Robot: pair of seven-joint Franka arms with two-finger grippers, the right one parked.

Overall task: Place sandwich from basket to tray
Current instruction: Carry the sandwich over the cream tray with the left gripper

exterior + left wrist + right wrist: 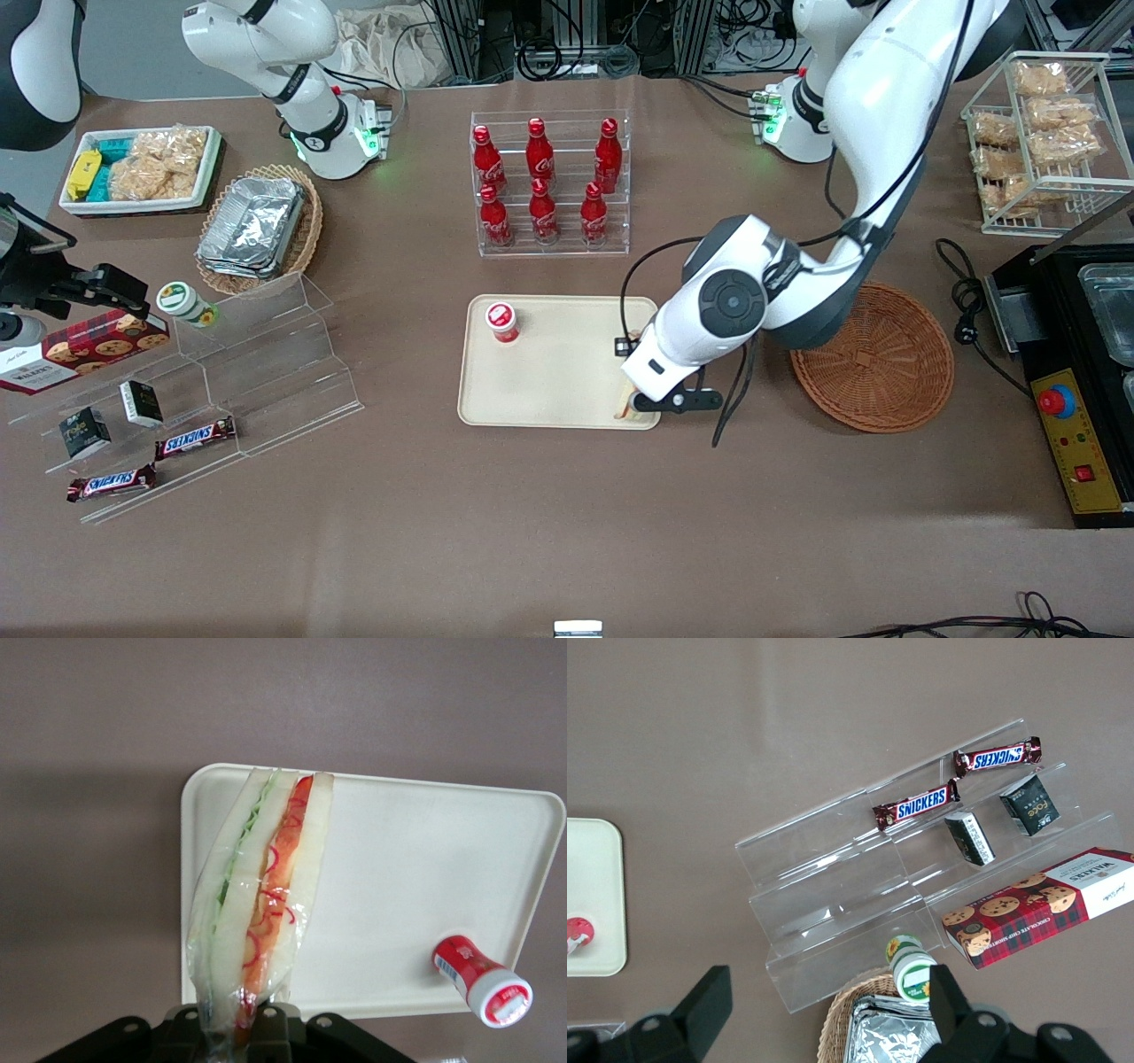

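The sandwich (266, 895), a wedge in clear wrap showing green, red and orange filling, hangs from my gripper (235, 1028), which is shut on its narrow end. In the front view the gripper (631, 403) is well above the corner of the cream tray (558, 381) that is nearest the front camera and the basket, and only a sliver of the sandwich (624, 406) shows under the wrist. The wrist view has the sandwich over that corner of the tray (407, 877). The round reddish-brown basket (873, 359) stands empty beside the tray, toward the working arm's end.
A small red bottle (502, 322) with a white cap stands on the tray, also seen as the bottle (481, 981). Farther from the camera stands a rack of cola bottles (549, 182). A black appliance (1081, 372) sits past the basket. Acrylic shelves (266, 354) and a foil-container basket (259, 229) lie toward the parked arm's end.
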